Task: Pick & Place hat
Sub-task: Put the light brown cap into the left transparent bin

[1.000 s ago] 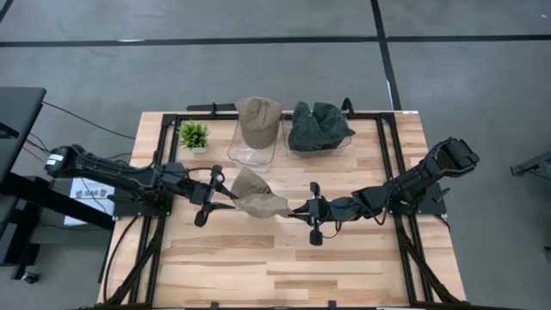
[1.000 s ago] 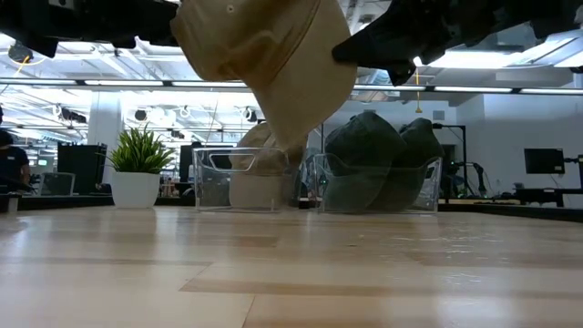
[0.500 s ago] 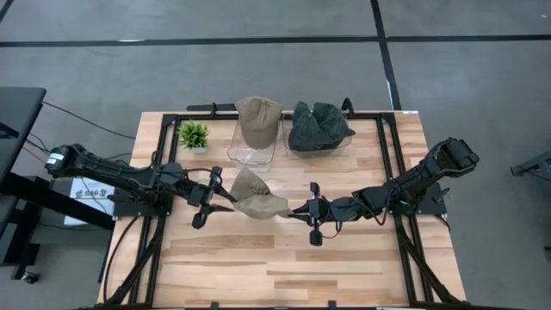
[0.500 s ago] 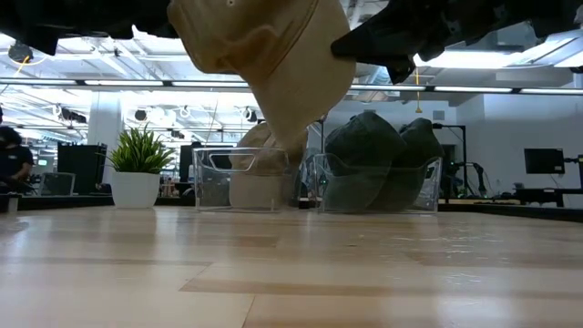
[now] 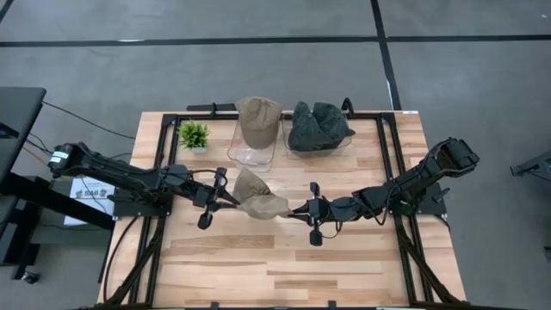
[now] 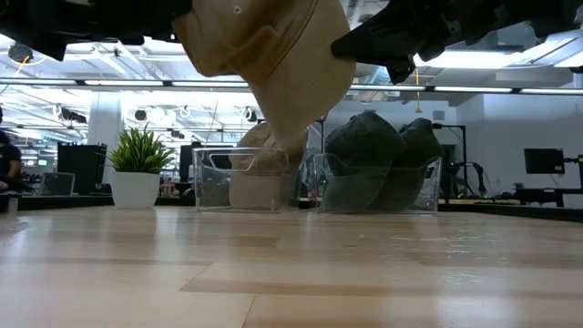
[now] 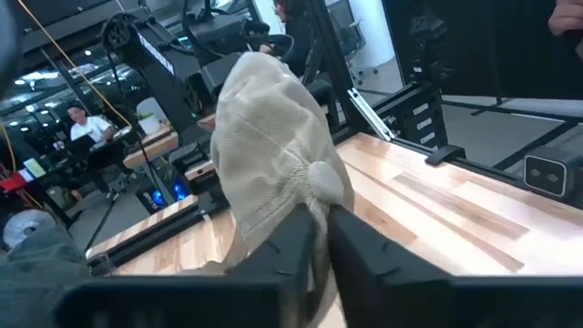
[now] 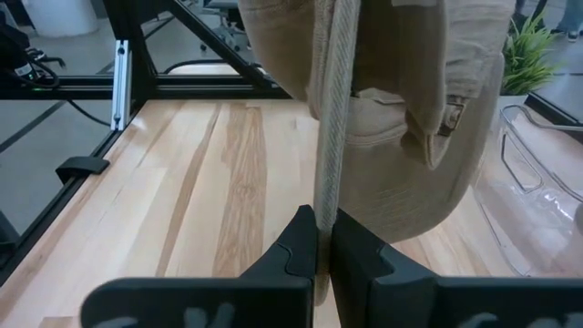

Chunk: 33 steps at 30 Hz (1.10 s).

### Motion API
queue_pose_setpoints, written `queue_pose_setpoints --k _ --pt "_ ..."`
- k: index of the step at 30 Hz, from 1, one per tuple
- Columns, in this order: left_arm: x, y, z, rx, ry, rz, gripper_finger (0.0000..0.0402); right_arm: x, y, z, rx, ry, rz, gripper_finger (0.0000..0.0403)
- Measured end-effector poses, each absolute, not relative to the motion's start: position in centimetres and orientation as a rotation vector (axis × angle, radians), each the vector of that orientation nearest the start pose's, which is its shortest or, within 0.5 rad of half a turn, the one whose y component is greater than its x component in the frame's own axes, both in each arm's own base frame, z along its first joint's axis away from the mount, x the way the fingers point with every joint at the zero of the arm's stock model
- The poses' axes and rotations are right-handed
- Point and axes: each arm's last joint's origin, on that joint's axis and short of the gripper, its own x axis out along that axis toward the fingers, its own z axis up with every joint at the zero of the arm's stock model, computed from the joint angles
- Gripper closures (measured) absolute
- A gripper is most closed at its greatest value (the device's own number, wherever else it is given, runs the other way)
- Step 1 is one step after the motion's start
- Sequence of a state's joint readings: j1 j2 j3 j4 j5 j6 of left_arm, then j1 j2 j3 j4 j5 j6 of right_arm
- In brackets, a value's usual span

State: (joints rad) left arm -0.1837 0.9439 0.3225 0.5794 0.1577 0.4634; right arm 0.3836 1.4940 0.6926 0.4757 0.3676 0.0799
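tan hat [image 5: 257, 120] in left bin [image 5: 250, 154], dark hats [image 5: 317, 126] right bin [image 5: 293, 148]

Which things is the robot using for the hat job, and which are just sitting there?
Using: tan hat, held up by left gripper and right gripper; clear bin with another tan hat.
Just sitting: little plant, dark hats.

Two dark, slender jointed arms; black cables trailing; left arm [image 5: 112, 172] wearing a white label.

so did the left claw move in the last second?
Yes. In the high view the left claw has crept toward the held tan hat, away from the potted plant, and now pinches its fabric.
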Motion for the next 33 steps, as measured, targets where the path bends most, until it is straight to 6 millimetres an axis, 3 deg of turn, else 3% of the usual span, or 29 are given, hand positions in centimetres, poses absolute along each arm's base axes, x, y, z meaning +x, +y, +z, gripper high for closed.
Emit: queue_pose_setpoints --k 3,12,27,33 --pt "19.26 -4.04 21.98 0.460 -0.050 -0.342 0.0390 28.49 10.38 20.21 -0.040 0.303 0.004 0.0397" --pt "19.26 -4.04 22.25 0.460 -0.077 -0.336 0.0392 28.49 10.39 20.21 -0.039 0.304 0.006 0.0390" --pt "19.25 -4.04 22.37 0.459 -0.087 -0.333 0.0393 28.48 10.40 20.17 -0.009 0.308 0.002 0.0333" --pt "19.25 -4.04 22.48 0.459 -0.098 -0.331 0.0393 28.13 10.32 19.29 0.050 0.398 -0.021 0.0286"
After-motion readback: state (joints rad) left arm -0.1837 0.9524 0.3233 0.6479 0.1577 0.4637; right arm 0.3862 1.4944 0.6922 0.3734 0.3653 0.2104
